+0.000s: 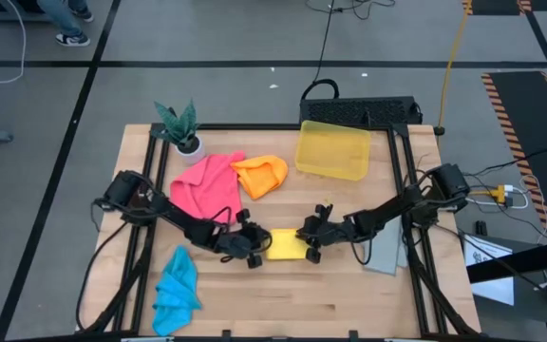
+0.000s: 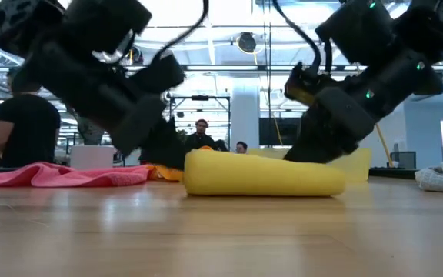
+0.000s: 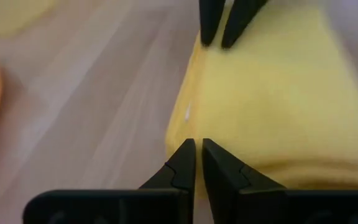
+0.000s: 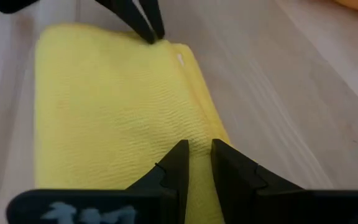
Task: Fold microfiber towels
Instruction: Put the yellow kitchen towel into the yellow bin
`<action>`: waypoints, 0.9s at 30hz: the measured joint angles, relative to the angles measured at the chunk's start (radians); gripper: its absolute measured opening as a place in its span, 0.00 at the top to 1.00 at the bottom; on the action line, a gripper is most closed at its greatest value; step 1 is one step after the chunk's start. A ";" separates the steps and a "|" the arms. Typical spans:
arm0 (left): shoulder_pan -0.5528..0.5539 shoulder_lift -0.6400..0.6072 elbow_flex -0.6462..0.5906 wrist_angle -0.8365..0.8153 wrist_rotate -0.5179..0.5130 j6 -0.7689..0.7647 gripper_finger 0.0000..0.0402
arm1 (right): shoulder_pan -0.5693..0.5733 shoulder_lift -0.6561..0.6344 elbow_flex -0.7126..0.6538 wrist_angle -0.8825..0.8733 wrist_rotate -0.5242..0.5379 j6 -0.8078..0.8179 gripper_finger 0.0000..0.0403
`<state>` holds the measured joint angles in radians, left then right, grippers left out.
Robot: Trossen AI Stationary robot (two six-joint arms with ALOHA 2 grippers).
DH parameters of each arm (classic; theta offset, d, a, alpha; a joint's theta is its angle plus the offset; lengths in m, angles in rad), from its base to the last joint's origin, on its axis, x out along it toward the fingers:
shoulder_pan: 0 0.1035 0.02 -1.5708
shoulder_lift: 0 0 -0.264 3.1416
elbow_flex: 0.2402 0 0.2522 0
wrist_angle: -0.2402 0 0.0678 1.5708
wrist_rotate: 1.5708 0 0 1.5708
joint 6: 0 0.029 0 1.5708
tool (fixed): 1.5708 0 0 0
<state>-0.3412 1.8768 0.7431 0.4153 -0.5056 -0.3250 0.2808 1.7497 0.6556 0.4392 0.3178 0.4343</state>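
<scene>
Both grippers, left (image 3: 198, 163) and right (image 4: 196, 163), at the folded yellow towel (image 1: 287, 245) (finger gaps only in wrist views).

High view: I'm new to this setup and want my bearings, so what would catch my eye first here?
The folded yellow towel at the table's middle front, with the left end effector and right end effector meeting at its two ends. Next, the loose bright cloths: pink towel and orange towel behind it, and blue towel at the front left.
</scene>
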 joint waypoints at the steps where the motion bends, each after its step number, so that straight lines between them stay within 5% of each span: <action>1: 0.004 0.007 -0.001 -0.003 0.000 -0.006 0.92 | -0.001 0.001 0.001 -0.003 0.001 0.000 0.85; 11: 0.004 0.020 0.000 0.006 0.004 -0.016 0.92 | 0.040 -0.135 0.000 -0.026 -0.007 -0.163 0.84; 19: 0.001 0.020 -0.001 0.006 0.006 -0.017 0.92 | 0.133 -0.099 0.003 0.098 -0.112 -0.313 0.62; 27: 0.003 0.020 -0.001 0.006 0.009 -0.019 0.92 | 0.199 0.073 0.165 -0.025 0.096 -0.541 0.43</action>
<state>-0.3378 1.8973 0.7425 0.4215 -0.4965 -0.3443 0.4800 1.8227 0.8204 0.4147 0.4133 -0.1064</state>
